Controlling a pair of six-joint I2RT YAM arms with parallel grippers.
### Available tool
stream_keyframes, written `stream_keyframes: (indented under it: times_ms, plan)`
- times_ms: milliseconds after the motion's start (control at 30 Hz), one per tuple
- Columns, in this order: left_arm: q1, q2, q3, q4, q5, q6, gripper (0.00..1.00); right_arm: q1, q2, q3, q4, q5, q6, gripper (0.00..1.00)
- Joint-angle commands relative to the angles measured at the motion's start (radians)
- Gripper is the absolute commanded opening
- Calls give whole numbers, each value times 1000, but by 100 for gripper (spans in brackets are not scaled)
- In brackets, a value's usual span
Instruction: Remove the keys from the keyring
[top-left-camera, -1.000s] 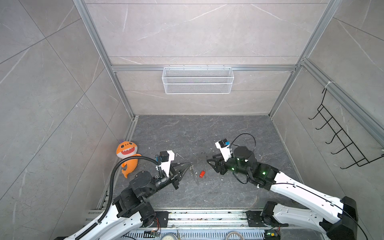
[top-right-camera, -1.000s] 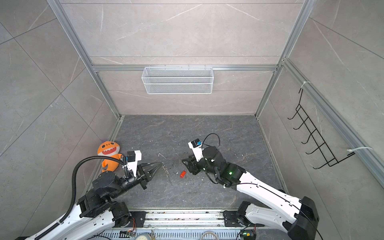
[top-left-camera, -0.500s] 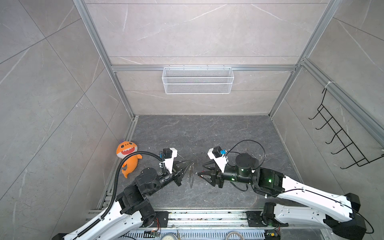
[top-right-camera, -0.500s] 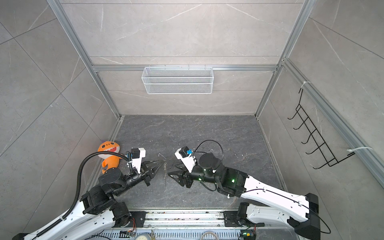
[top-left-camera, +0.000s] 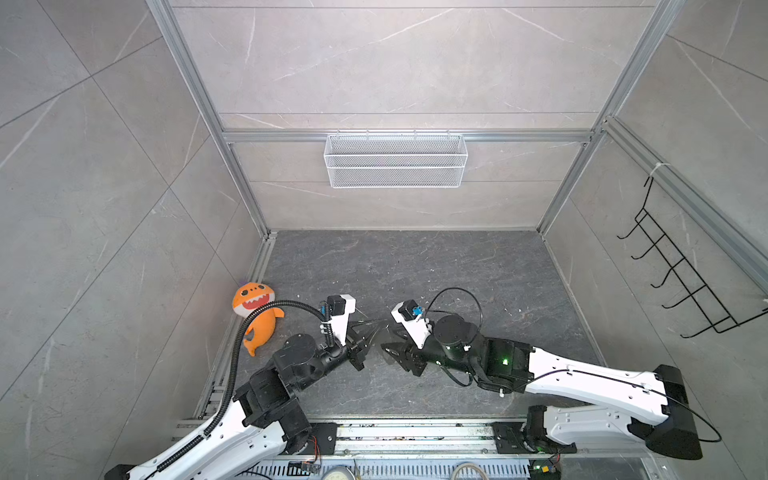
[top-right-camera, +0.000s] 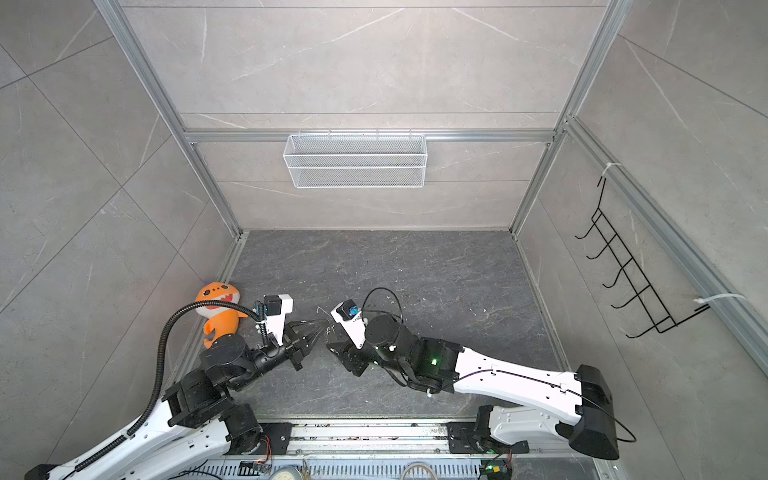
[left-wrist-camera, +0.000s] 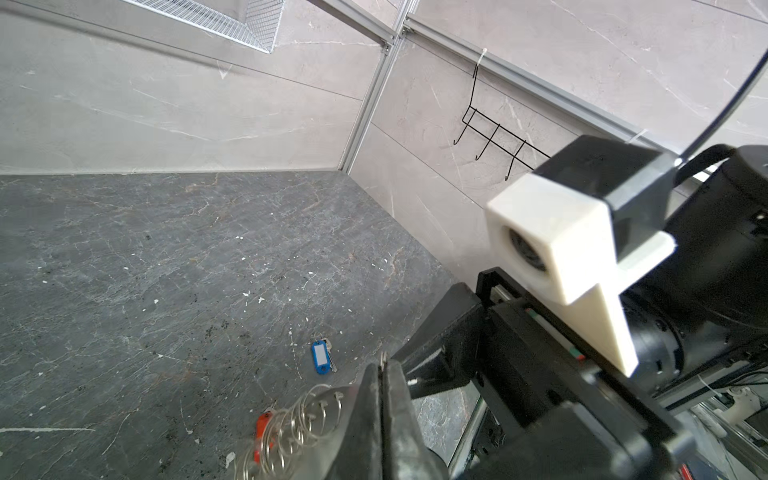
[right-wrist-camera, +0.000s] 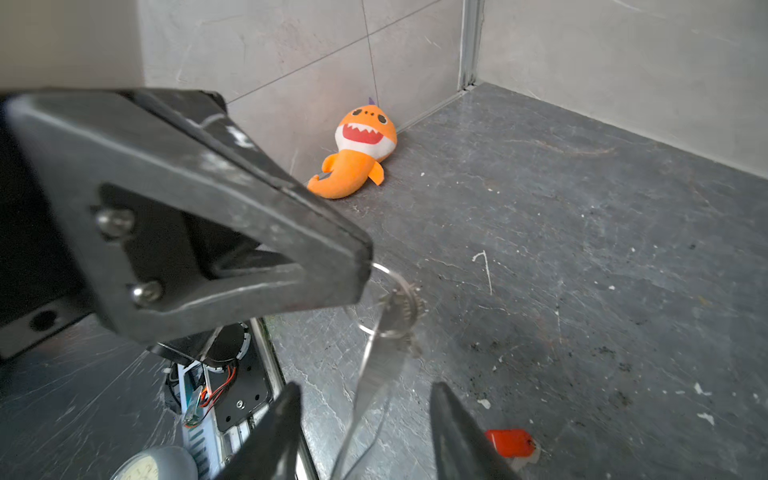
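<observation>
Left hand (left-wrist-camera: 383, 368) clenches the keyring (right-wrist-camera: 388, 307), its fob hanging between the fingers of the released right hand (right-wrist-camera: 363, 390); red-tagged key (right-wrist-camera: 509, 442) and blue-tagged key (left-wrist-camera: 322, 357) lie on the table (top-left-camera: 415, 266), wire basket (top-left-camera: 395, 176) on the wall.

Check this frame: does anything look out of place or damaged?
A plush toy lies by the left wall, apart from the work and unrelated to it. The floor is scratched and flecked white. Nothing else stands out.

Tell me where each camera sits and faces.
Top views: overhead, looking down at the floor; left arm and right arm show.
Left wrist: behind the shut left end effector, facing the blue-tagged key and right arm.
Right wrist: behind the open right end effector, facing the keyring and plush toy.
Shared: both wrist views show the held keyring.
</observation>
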Motion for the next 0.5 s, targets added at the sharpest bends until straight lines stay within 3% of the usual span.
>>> stream_keyframes:
  times_ms: [0, 200, 233, 300, 400, 433, 467]
  plan:
    - [-2, -13, 46, 66, 3, -16, 0, 5, 2, 28, -20, 58, -3, 36]
    - [-2, -17, 46, 61, 5, -21, 2, 5, -1, 16, -15, 60, -11, 6]
    - [-2, -17, 47, 58, 0, -24, 12, 2, -1, 16, -15, 53, -12, 3]
    - [-2, -20, 51, 49, -7, -24, 43, -12, -1, 16, -23, 32, -12, 0]
    - [-3, -38, 56, 33, -33, -22, 66, -54, 1, 8, -23, -36, 5, 0]
    - [-2, -46, 56, 31, -40, -18, 79, -69, 3, 8, -23, -57, 7, 0]
    - [-2, -57, 59, 29, -51, -12, 100, -81, 7, 7, -27, -75, 11, 0]
